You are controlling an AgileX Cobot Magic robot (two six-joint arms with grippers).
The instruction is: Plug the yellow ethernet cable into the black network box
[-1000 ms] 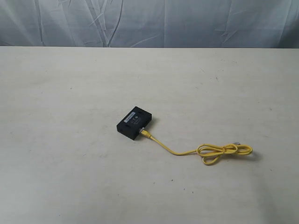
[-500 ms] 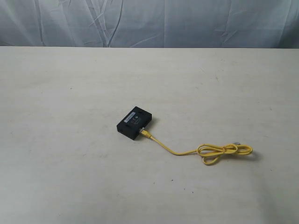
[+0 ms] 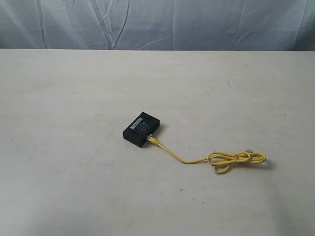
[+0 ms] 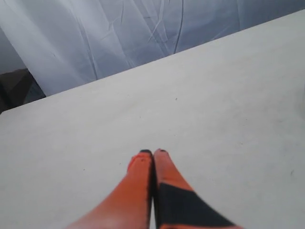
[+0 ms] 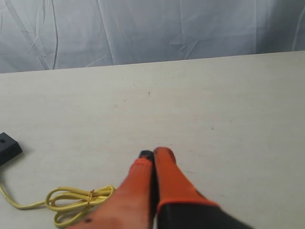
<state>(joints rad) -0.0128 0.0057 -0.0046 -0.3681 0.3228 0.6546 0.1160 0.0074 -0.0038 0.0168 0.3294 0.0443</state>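
The black network box (image 3: pixel 141 129) lies flat near the middle of the table, with a white label strip on top. The yellow ethernet cable (image 3: pixel 189 160) runs from the box's near side to a bundled loop (image 3: pixel 236 160) further right; its plug (image 3: pixel 153 141) sits at the box's port side. Neither gripper shows in the exterior view. My left gripper (image 4: pixel 153 152) is shut, empty, over bare table. My right gripper (image 5: pixel 153 153) is also shut and empty, with the cable loop (image 5: pixel 78 199) beside it and a corner of the box (image 5: pixel 8 147) at the picture's edge.
The pale table (image 3: pixel 74 88) ends at a far edge below a wrinkled grey-white backdrop cloth (image 3: pixel 157 22). The cable's free end with its clear plug (image 3: pixel 249 149) lies by the loop.
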